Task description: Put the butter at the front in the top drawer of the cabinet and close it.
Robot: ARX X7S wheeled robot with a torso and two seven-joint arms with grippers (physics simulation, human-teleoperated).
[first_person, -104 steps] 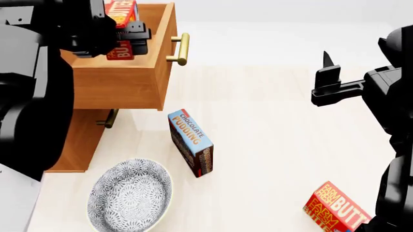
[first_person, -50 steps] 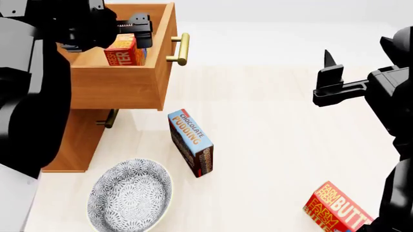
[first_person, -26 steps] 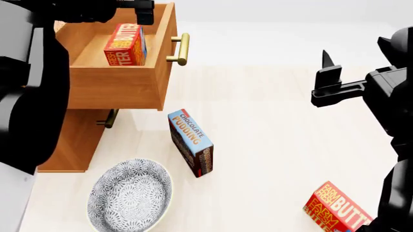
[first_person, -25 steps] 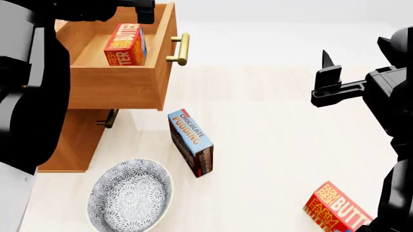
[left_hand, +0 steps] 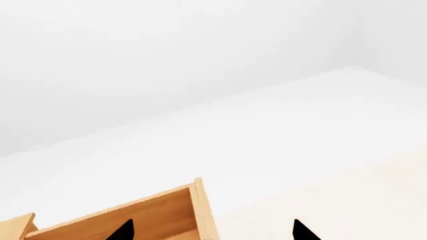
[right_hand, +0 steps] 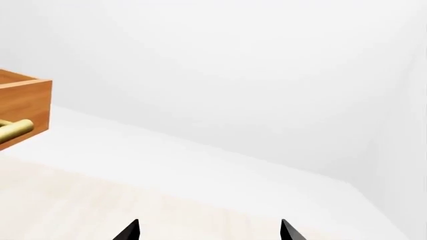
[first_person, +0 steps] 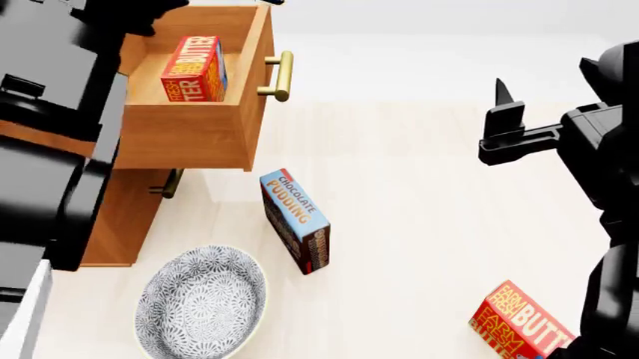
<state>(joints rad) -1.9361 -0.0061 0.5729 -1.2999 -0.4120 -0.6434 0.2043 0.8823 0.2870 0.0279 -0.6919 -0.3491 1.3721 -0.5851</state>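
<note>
A red-orange butter box (first_person: 193, 69) lies inside the pulled-out top drawer (first_person: 185, 134) of the wooden cabinet (first_person: 125, 221), with nothing touching it. The drawer's brass handle (first_person: 278, 75) points toward the table's middle. My left gripper (left_hand: 212, 232) is open and empty, its tips wide apart above the drawer's corner (left_hand: 198, 210); the head view shows both arms. An identical butter box (first_person: 519, 327) lies at the near right edge. My right gripper (first_person: 502, 126) hangs open and empty at the right, well away from the cabinet (right_hand: 23, 107).
A blue-and-brown chocolate pudding box (first_person: 296, 221) stands on the table just in front of the cabinet. A patterned grey bowl (first_person: 200, 301) sits near the front left. The lower drawer's handle (first_person: 170, 183) shows under the open drawer.
My left gripper let go of the butter box in the top drawer and rose out of the head view's top. The box now rests there alone. The right arm barely moved.
</note>
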